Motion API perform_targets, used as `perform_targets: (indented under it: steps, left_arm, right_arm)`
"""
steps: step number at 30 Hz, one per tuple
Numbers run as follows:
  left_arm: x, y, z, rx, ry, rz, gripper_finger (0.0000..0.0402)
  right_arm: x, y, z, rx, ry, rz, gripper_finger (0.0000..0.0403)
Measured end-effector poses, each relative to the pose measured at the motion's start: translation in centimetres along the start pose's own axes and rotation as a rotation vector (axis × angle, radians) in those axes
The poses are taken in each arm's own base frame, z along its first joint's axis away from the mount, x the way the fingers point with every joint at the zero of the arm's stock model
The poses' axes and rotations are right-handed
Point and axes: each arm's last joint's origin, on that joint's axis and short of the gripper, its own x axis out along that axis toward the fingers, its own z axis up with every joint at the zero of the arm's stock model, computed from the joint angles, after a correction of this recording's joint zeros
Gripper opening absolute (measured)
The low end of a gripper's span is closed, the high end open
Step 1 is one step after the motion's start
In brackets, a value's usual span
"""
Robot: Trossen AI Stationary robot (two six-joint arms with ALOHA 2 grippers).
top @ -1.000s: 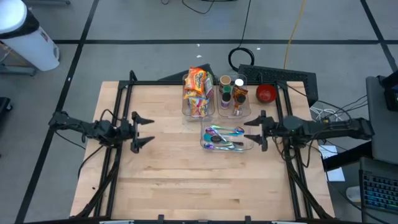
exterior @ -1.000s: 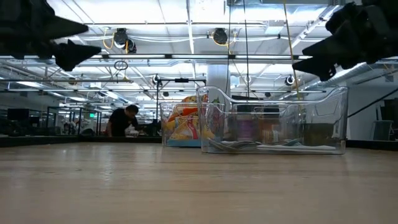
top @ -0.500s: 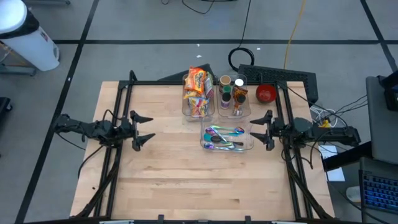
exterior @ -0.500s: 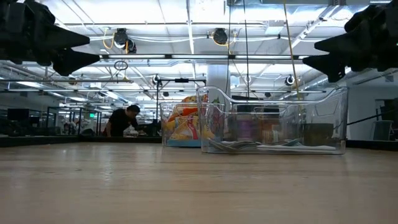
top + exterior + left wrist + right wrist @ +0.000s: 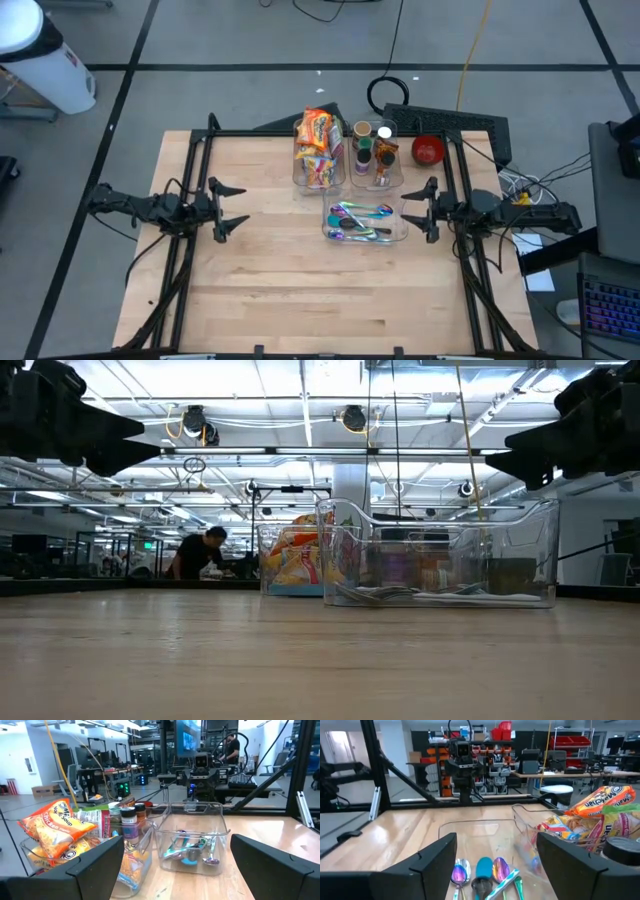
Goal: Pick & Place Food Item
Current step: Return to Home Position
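Orange soup packets (image 5: 318, 143) stand in a clear bin at the table's far middle; they also show in the left wrist view (image 5: 55, 827) and the right wrist view (image 5: 600, 815). Beside it a second clear bin holds spice jars (image 5: 373, 150). In front lies a clear bin of measuring spoons (image 5: 362, 221). My left gripper (image 5: 232, 208) hovers open above the table's left side. My right gripper (image 5: 420, 210) hovers part open just right of the spoon bin. Both are empty.
A red bowl (image 5: 429, 150) sits at the table's far right corner. Black frame rails (image 5: 190, 180) run along the table's left and right sides. Bare wood (image 5: 320, 290) spreads over the near half of the table. A person (image 5: 197, 553) shows far behind.
My right gripper has barely moved and stays part open. My left gripper has barely moved.
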Motion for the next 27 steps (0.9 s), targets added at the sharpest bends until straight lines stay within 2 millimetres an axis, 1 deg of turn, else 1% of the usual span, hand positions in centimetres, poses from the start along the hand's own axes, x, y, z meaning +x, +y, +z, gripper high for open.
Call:
perform_targets:
  steps: [27]
  left_arm:
    - [0.00,0.00,0.02,-0.007,-0.003,0.001,0.0374]
  right_arm:
    - [0.01,0.01,0.20,-0.016,-0.023,0.000,0.0266]
